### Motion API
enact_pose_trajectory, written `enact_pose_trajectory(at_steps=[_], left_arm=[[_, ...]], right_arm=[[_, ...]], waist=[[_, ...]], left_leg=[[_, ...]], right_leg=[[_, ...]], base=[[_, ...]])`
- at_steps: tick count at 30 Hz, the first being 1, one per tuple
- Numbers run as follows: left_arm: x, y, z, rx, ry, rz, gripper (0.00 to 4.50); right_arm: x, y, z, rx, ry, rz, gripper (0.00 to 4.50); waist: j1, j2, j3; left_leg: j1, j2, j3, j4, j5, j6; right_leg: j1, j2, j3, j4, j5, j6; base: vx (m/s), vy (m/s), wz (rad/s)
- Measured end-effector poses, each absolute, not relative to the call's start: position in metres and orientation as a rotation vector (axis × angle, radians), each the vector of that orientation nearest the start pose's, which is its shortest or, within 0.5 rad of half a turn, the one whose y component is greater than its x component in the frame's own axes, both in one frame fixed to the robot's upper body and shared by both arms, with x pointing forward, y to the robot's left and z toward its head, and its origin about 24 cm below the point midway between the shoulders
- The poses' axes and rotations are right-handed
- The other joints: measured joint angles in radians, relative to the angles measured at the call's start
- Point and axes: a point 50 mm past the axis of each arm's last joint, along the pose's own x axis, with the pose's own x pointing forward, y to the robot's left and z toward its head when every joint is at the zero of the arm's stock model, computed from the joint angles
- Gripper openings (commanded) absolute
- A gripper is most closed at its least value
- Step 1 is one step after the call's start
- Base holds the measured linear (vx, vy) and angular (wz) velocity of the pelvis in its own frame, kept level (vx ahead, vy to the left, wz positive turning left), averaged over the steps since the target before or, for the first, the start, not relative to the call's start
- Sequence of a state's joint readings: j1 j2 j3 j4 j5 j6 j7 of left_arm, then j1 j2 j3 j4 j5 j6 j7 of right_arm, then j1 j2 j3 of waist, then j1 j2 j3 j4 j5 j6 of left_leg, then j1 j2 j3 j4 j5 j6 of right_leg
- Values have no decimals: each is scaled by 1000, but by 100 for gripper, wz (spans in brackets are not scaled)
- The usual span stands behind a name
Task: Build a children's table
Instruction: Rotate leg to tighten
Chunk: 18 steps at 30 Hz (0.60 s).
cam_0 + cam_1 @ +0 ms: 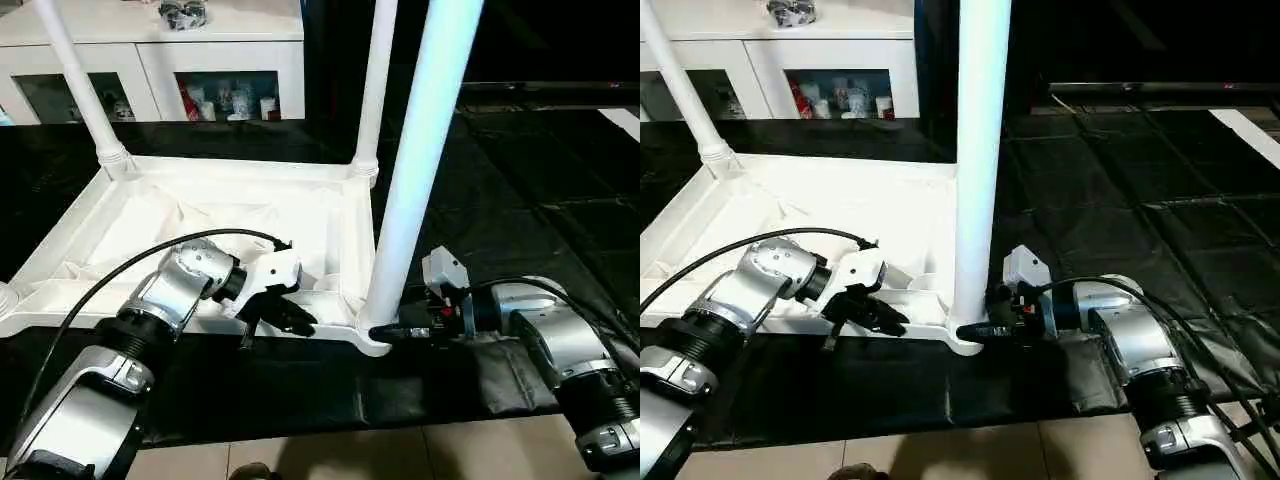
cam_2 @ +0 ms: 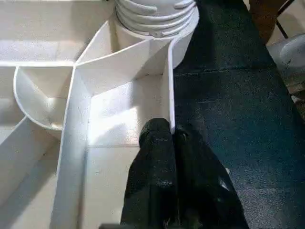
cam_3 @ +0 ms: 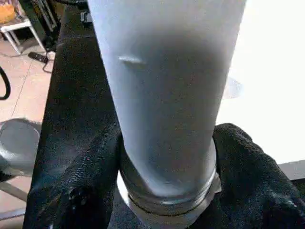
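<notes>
The children's table lies upside down on a black mat, its white top showing the ribbed underside. Legs stand in the far-left socket, the far-right socket and the near-right corner socket. My left gripper is shut on the thin near rim of the top, a finger on each side of the wall. My right gripper reaches in from the right at the foot of the near-right leg. Its black fingers press against both sides of the tube just above the socket collar.
A white cabinet with glass doors stands behind the table. The black mat stretches to the right and back. Pale tiled floor begins just before the mat's near edge. A black cable arcs over my left forearm.
</notes>
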State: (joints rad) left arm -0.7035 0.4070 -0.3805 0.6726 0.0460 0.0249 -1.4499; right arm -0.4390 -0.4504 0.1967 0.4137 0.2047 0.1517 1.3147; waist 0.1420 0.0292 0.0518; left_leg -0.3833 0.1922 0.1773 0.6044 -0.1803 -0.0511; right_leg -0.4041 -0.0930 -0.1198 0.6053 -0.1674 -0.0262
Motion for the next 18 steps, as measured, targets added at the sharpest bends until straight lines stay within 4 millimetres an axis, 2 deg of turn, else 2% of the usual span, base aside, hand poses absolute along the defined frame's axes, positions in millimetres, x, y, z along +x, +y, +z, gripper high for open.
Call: enact_pose_trajectory(at_steps=[4, 6, 11, 14, 18], left_arm=[[321, 127, 63, 466, 560, -1526, 0], [325, 125, 62, 438, 566, -1443, 0], [332, 112, 60, 330, 582, -1243, 0], [336, 96, 57, 248, 567, -1107, 0], [339, 80, 56, 182, 543, -1008, 0]], right_arm=[[291, -159, 53, -124, 353, 1304, 261], [295, -156, 50, -91, 356, 1204, 261], [310, -148, 47, -38, 333, 918, 261], [326, -139, 48, -26, 336, 714, 261], [338, -133, 53, -32, 343, 573, 261]], waist=[[0, 0, 0], [-8, -1, -1], [-50, -2, 0], [-80, -2, 0], [-96, -2, 0]], left_leg=[[2, 0, 1, 1, 0, 0], [5, 0, 1, 2, 1, -1], [9, -1, 1, 2, 1, -2], [10, -1, 0, 1, 1, -2], [9, -1, 0, -2, 1, -2]], right_leg=[[2, -1, 1, 2, 0, 0], [2, -1, 2, 4, -2, 4], [5, -1, 2, 3, -3, 5], [4, -1, 1, 2, -3, 5], [2, 0, 1, 2, -2, 5]], base=[[0, 0, 0], [0, 0, 0], [0, 0, 0], [0, 0, 0], [0, 0, 0]])
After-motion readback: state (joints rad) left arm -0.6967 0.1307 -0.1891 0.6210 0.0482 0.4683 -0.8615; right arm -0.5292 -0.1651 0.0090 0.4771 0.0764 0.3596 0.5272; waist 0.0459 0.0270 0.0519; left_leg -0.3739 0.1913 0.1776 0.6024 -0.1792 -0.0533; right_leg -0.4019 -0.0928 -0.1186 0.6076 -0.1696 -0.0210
